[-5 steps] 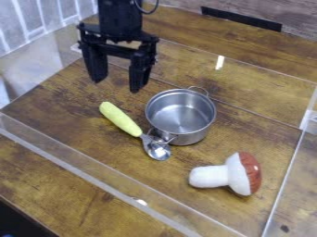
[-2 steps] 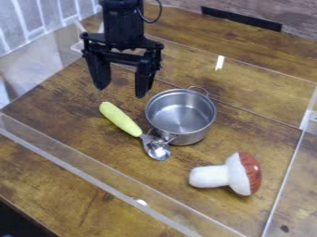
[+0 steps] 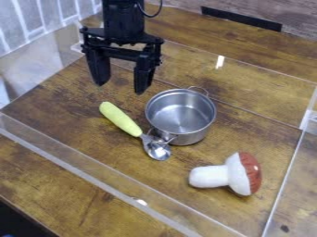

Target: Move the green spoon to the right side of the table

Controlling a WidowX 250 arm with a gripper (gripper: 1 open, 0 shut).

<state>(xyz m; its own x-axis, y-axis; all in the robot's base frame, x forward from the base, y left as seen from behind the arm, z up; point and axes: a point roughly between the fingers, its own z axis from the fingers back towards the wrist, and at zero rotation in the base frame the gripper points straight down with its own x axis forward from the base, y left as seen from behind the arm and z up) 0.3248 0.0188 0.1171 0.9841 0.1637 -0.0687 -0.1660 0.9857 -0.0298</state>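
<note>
Since a second ago the end effector (image 3: pixel 121 85) has drifted only a touch toward the right of the picture, and the spoon, pot and mushroom lie where they lay before. Its two dark fingers hang spread wide and empty, pointing down above the bench (image 3: pixel 74 139), up and to the left of the green spoon (image 3: pixel 133 128) and not touching it. That spoon lies flat near the middle of the wood, its yellow-green handle slanting up-left and its silver bowl tucked against the lower left foot of the steel pot (image 3: pixel 181 115), while the toy mushroom (image 3: pixel 231 173) lies on its side nearer the front right.
</note>
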